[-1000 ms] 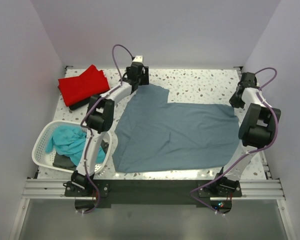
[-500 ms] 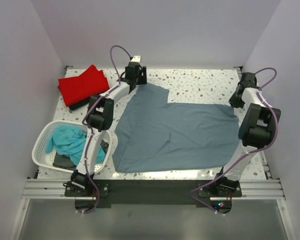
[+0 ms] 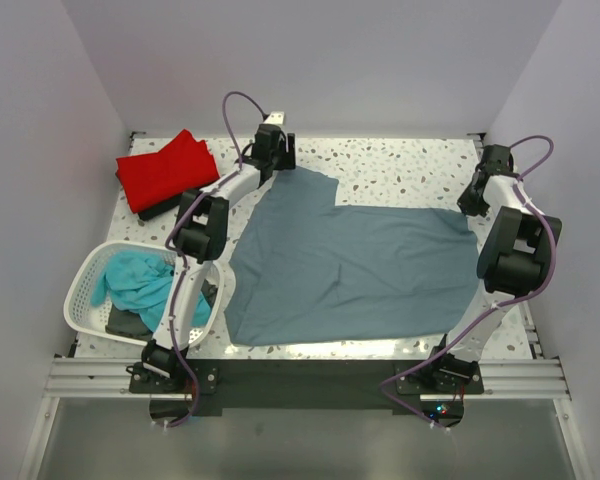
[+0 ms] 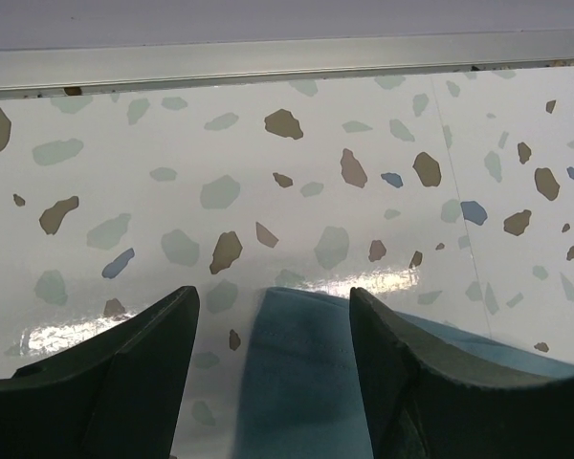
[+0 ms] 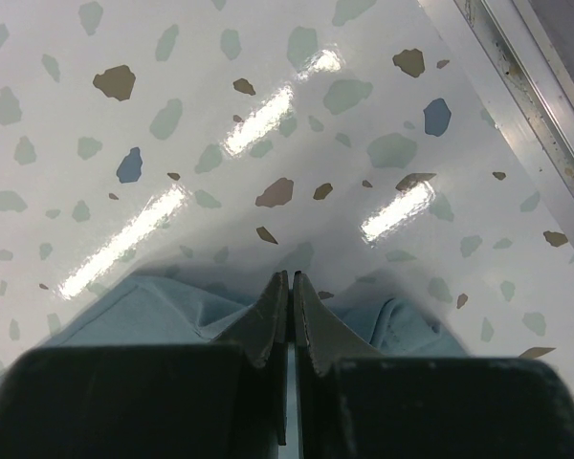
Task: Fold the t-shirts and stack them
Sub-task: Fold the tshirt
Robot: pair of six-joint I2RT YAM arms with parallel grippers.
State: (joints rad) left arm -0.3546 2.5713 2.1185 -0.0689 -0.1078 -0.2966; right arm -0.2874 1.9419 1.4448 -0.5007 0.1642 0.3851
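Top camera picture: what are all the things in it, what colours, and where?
grey-blue t-shirt: one, slate grey-blue, spread flat mid-table.
red t-shirt: one, bright red, folded, far left corner.
black cloth: one, black, under the red t-shirt.
teal t-shirt: one, teal, crumpled in the basket.
dark cloth: one, dark, in the basket beside the teal t-shirt.
basket: one, white lattice, near left.
table: one, white with speckles.
left gripper: one, black, open at the grey-blue t-shirt's far left corner.
right gripper: one, black, shut at its far right corner.

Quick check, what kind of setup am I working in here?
Probably a walled robot test bench, not a home: speckled table, plain walls, a laundry basket beside a grey-blue t-shirt.
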